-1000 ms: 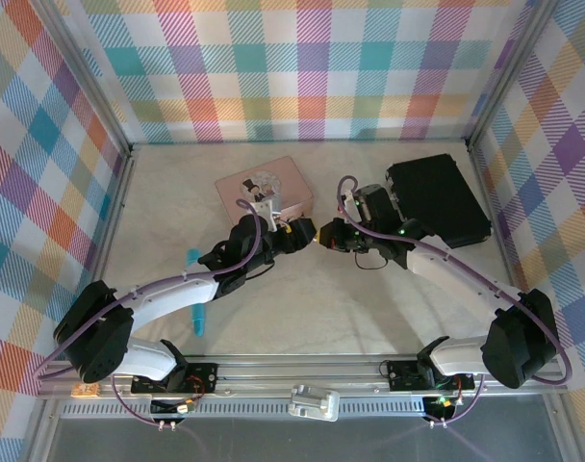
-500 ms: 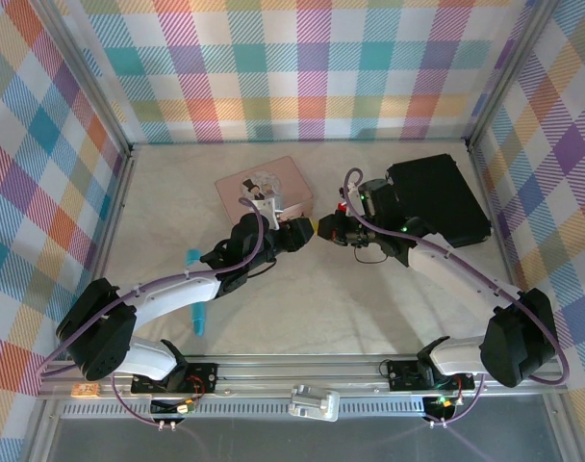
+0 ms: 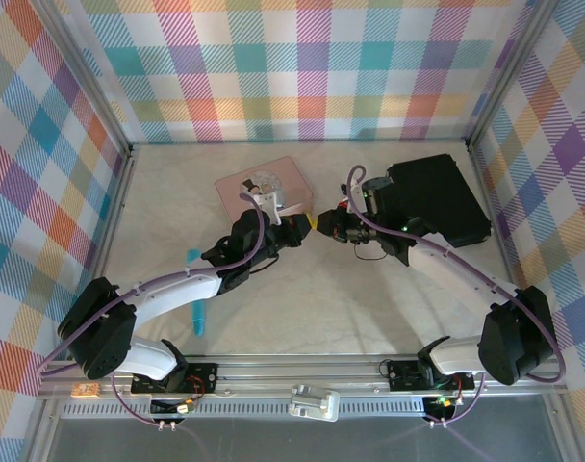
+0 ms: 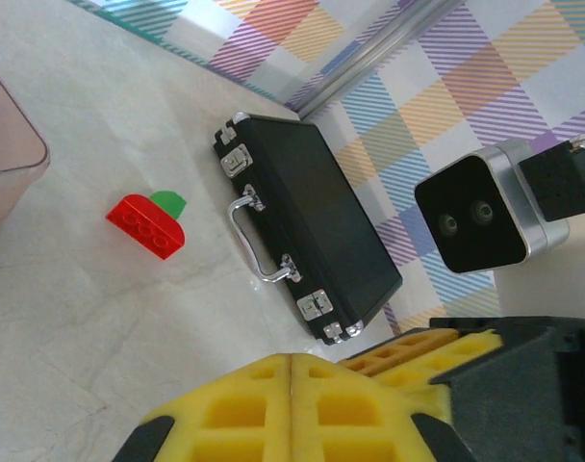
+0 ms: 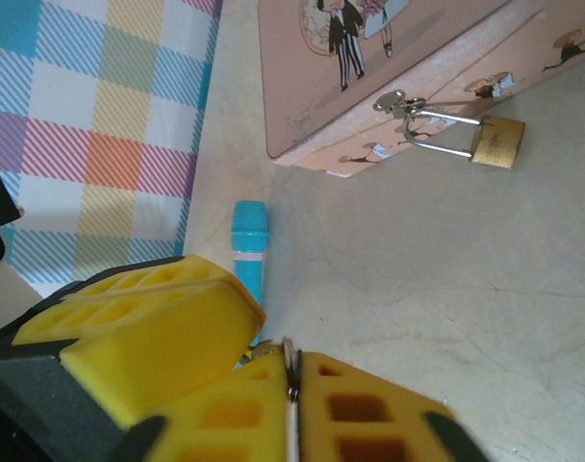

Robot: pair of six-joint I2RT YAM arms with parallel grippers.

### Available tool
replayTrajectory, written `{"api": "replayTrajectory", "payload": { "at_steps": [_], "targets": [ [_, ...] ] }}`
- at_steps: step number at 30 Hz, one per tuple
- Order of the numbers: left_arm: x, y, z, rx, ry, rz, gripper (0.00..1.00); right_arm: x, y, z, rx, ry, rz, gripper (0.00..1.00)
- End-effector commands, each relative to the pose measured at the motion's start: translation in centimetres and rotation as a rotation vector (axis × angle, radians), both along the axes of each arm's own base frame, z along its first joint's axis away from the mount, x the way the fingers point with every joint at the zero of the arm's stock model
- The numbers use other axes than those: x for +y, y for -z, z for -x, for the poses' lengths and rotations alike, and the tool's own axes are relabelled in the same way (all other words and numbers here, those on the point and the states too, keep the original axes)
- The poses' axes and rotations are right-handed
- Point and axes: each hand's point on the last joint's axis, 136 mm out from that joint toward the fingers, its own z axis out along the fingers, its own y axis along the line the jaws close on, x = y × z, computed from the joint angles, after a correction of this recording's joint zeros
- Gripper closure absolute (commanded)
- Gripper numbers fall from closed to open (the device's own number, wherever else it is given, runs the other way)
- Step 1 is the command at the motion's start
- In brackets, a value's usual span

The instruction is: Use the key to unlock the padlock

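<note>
The brass padlock [image 5: 495, 142] hangs by its silver shackle from the hasp of the pink tin [image 5: 369, 77] and rests on the table. My two grippers meet tip to tip just right of the tin [image 3: 259, 183]. The thin silver key [image 5: 290, 358] sticks up in the narrow slit between the yellow pads of my right gripper [image 5: 292, 385] [image 3: 320, 223]. My left gripper [image 4: 291, 375] [image 3: 305, 226] has its pads pressed together, and one of its fingers [image 5: 148, 327] lies over the key's other end, hiding it.
A black case [image 3: 437, 197] [image 4: 312, 221] lies at the back right, behind the right arm. A red-and-green block [image 4: 146, 223] sits between the case and the tin. A light-blue stick [image 3: 196, 294] [image 5: 248, 245] lies under the left arm.
The left gripper's jaws have gone from wide open to shut at the right gripper's tip. Both grippers have drifted slightly toward the tin.
</note>
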Motion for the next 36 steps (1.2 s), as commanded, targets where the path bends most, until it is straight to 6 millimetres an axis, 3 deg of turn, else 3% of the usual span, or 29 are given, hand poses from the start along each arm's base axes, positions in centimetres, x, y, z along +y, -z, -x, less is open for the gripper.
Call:
{"api": "replayTrajectory", "payload": {
  "at_steps": [1,6,10,12,20,28,36],
  "targets": [
    [-0.1,-2.0,-0.4,-0.075,-0.002,-0.043,1.00,-0.7,-1.8,0.2,-0.108,-0.040,-0.001,0.68],
    [0.5,-4.6,-0.3,-0.189,0.042,-0.132,1.00,-2.4,-3.3,0.0,-0.265,-0.061,0.034,0.45],
    [0.7,-5.8,0.0,-0.225,0.118,-0.147,1.00,-2.3,-5.5,0.7,-0.364,-0.133,-0.046,0.38],
    [0.7,-6.2,0.2,-0.232,0.158,-0.126,1.00,-2.1,-6.6,1.0,-0.397,-0.169,-0.092,0.41],
    [0.0,-7.6,1.8,-0.269,0.279,-0.064,1.00,-0.7,-8.3,1.5,-0.438,-0.290,-0.293,0.74],
    [-0.2,-7.6,2.2,-0.256,0.302,-0.033,1.00,0.0,-7.6,1.5,-0.410,-0.336,-0.360,0.75],
    [0.1,-8.1,2.1,-0.270,0.276,-0.026,1.00,0.0,-6.0,2.0,-0.364,-0.335,-0.358,0.69]
  ]
}}
